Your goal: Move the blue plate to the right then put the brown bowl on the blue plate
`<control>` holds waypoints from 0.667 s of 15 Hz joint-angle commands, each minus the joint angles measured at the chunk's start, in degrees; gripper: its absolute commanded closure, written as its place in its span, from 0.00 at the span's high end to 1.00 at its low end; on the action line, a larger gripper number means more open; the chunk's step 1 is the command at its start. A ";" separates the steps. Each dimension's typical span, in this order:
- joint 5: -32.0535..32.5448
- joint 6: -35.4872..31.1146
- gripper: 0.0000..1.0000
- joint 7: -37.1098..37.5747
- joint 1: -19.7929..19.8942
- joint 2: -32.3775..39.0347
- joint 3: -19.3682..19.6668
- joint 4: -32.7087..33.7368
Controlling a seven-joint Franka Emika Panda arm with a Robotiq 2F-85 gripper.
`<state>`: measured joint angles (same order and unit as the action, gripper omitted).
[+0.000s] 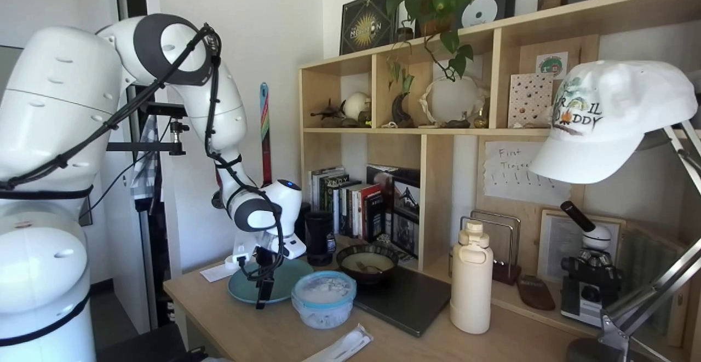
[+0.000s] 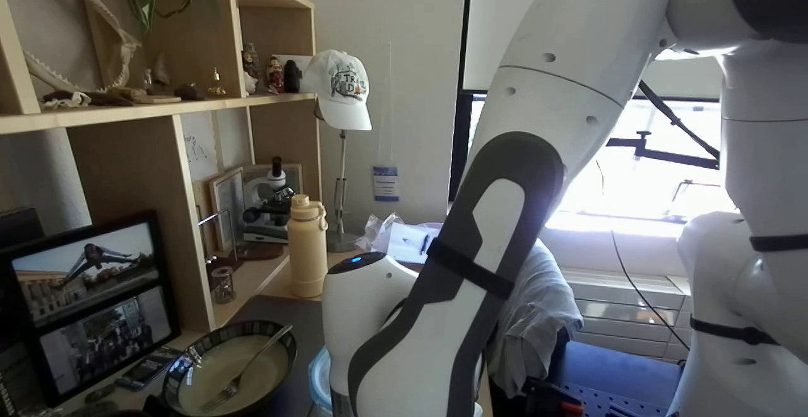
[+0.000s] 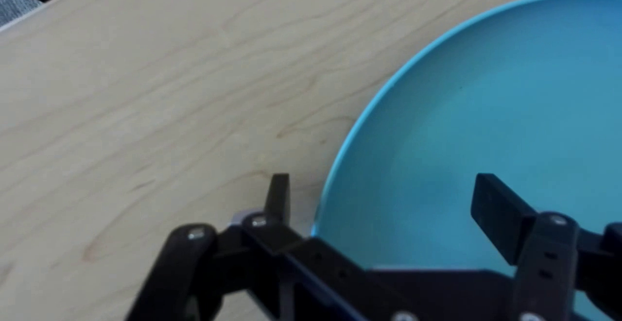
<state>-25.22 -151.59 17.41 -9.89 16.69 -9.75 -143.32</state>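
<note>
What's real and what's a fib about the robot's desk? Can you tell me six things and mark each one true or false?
1. In the wrist view, the open gripper has the rim of the blue plate showing between its fingers. True.
2. The plate is square. False: it is round.
3. A fork rests in the brown bowl. True.
4. The bowl is already sitting on the plate. False: they stand apart.
5. The white cap sits on top of the lamp. True.
6. The gripper is holding the fork. False: the fork is in the bowl.

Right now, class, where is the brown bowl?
In an exterior view, the brown bowl sits right of the blue plate, behind the lidded container and left of the cream bottle.
</note>
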 commanded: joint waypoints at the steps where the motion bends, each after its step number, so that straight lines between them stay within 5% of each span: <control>1: -0.67 -1.10 0.65 2.50 -0.30 0.23 -0.48 -0.37; 8: -0.01 -1.12 0.15 4.79 -0.62 0.01 0.05 -0.40; 10: 0.11 -1.13 0.07 5.38 -0.72 -0.32 0.16 -0.50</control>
<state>-25.22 -151.60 20.13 -9.93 16.63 -9.63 -143.03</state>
